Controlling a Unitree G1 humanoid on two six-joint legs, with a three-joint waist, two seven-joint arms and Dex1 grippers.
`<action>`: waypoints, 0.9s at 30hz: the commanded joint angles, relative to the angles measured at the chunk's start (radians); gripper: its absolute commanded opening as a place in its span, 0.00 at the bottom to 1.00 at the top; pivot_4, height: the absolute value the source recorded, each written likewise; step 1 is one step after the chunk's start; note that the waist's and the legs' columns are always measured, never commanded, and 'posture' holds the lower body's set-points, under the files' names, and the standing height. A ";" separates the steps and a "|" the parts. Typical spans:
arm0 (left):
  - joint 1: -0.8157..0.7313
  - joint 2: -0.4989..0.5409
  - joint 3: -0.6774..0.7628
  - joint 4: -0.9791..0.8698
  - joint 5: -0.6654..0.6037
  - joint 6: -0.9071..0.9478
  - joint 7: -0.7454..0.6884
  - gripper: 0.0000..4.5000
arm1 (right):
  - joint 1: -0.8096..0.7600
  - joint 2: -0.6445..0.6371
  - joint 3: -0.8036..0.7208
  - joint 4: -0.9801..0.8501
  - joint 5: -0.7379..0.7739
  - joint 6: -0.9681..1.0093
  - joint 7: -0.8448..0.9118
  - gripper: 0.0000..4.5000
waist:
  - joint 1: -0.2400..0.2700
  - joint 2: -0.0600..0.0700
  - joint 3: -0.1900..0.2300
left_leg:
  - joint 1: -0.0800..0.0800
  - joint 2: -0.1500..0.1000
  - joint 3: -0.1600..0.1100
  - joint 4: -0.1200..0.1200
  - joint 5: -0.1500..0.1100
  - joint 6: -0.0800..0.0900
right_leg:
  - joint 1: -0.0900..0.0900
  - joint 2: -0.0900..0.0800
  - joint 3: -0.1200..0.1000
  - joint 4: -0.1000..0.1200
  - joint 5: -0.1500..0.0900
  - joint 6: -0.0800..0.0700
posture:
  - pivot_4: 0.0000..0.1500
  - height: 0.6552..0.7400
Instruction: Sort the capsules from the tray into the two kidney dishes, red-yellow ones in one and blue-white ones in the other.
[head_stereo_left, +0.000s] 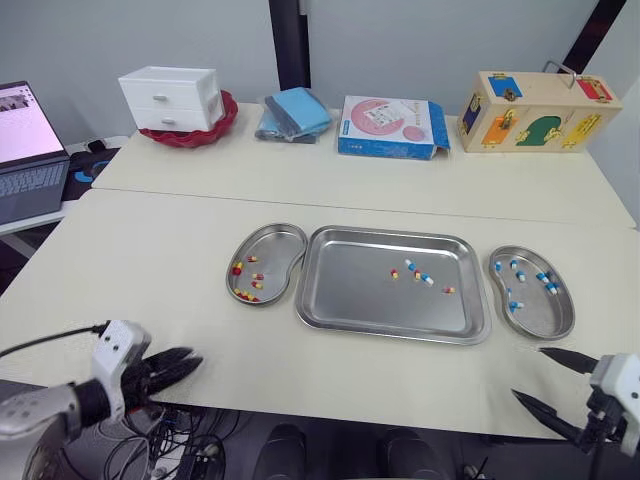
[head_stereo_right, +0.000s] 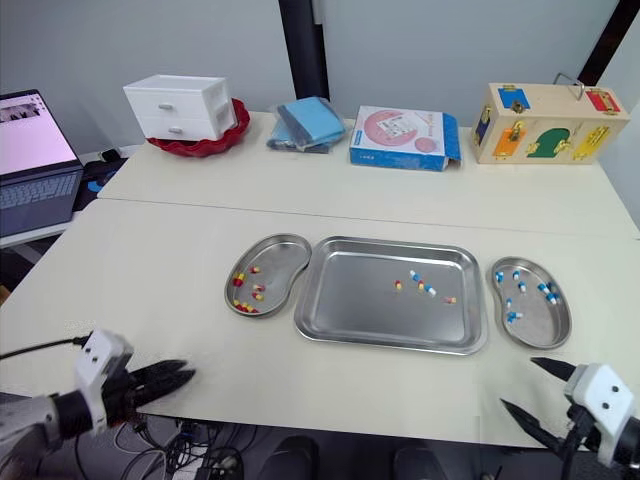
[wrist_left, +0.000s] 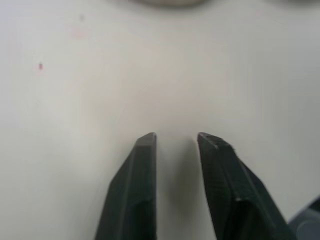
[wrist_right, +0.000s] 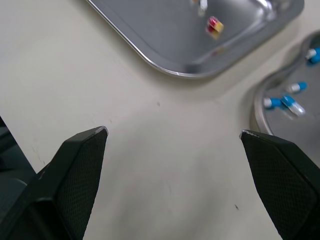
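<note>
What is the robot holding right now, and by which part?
Nothing. The left end effector and the right end effector are both open and empty.

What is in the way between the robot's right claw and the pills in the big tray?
Nothing visible. Between the open right gripper and the capsules lies only bare table and the tray rim.

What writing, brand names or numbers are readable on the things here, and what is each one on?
None can be read.
Blue and pink box: printed label on the lid, too small to read.
Laptop screen: too blurred to read.
Wooden box: coloured shapes and latches, no legible words.
</note>
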 joint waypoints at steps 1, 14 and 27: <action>0.033 0.001 0.053 0.016 0.008 -0.059 0.003 0.57 | 0.018 -0.030 -0.086 0.065 0.018 -0.035 0.062 1.00 | -0.002 0.000 0.000 | 0.000 0.000 0.000 0.000 0.000 0.000 | 0.000 0.000 0.000 0.000 0.000 0.000 | 1.00 0.90; 0.074 -0.012 0.044 0.041 0.002 -0.152 0.018 1.00 | -0.042 -0.065 -0.076 0.112 -0.003 -0.026 0.078 1.00 | -0.007 0.000 0.000 | 0.001 0.000 0.001 -0.001 0.000 0.000 | 0.000 0.000 0.001 0.000 -0.001 -0.001 | 1.00 0.90; 0.059 -0.029 0.033 -0.002 -0.037 -0.177 0.024 1.00 | -0.052 -0.047 -0.070 0.039 -0.004 0.001 0.050 1.00 | -0.007 0.000 0.000 | 0.001 0.000 0.001 -0.001 0.000 0.000 | 0.000 0.000 0.001 0.000 -0.001 -0.001 | 1.00 0.90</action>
